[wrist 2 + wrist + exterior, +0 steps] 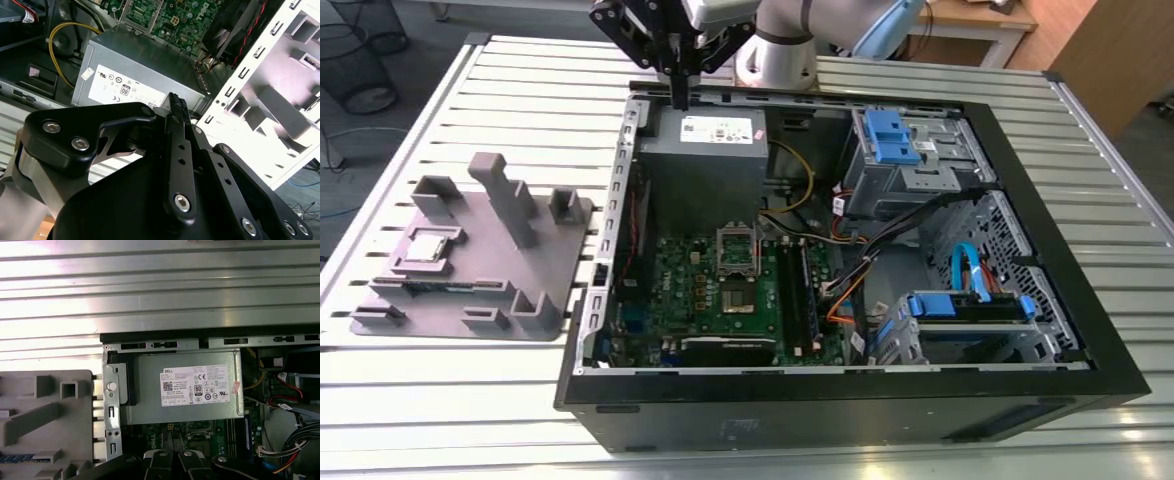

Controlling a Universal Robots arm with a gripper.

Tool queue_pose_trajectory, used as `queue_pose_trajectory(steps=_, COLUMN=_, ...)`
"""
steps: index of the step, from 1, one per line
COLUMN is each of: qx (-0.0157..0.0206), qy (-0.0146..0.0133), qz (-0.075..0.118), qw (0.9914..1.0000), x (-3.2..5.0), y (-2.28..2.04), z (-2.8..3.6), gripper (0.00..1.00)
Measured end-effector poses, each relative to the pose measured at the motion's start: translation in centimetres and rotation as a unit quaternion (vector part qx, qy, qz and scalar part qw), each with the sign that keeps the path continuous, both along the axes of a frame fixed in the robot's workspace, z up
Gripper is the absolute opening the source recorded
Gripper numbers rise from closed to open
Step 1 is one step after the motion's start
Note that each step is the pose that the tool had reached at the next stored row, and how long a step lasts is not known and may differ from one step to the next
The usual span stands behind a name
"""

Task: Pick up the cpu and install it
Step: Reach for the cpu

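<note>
The gripper is hovering above the power supply inside the open computer case, its jaws pressed together on nothing. The cpu is lying in the grey holder, well apart, at the exterior view's left.

The cpu is a small, flat square chip with a pale, shiny metal top. It lies flat, face up, in a shallow square-framed seat of the grey plastic holder, close to the holder's edge at the exterior view's left, about midway along that edge.
</note>
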State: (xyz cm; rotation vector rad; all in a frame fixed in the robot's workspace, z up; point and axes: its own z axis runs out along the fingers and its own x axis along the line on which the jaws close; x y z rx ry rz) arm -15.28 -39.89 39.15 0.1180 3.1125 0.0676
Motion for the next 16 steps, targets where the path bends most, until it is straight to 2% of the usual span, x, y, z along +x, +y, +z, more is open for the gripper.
queue_pose_trajectory(steps=16, qx=0.0000, qy=0.0000, qz=0.000, qw=1.00000, x=-0.78, y=0.00, z=-0.04, gripper=0.11)
